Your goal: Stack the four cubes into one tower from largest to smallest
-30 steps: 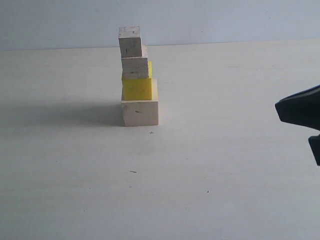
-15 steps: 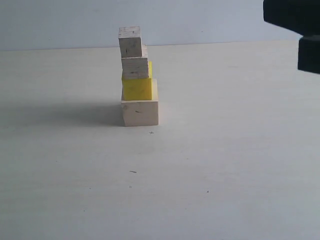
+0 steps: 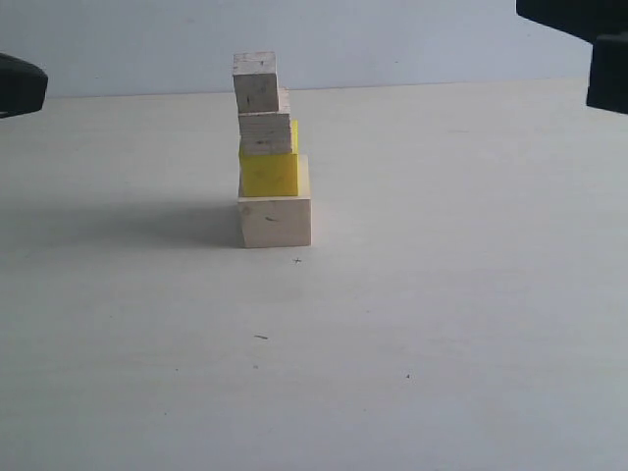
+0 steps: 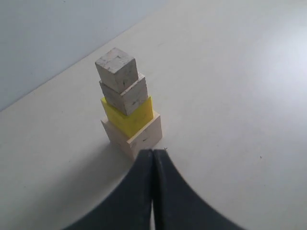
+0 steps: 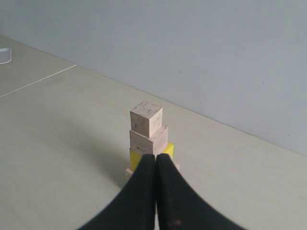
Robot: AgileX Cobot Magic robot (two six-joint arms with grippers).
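Shows a complete tower (image 3: 267,157) standing on the worktop (image 3: 442,294), left of the middle in the exterior view, with a pale blue wall (image 3: 422,39) behind. At the base, the large pale wooden cube (image 3: 276,222); on it, the yellow cube (image 3: 268,174); next up, the grainy pale wooden cube (image 3: 265,133); on top, the small pale wooden cube (image 3: 255,82), turned slightly against the one beneath. Not squarely centred: upper three set toward the left edge of the base. Finds the left tool (image 4: 152,158) pressed fully together, gripping nothing, apart from the tower. Finds the right tool (image 5: 156,160) likewise pinched together and empty, well apart from the cubes.
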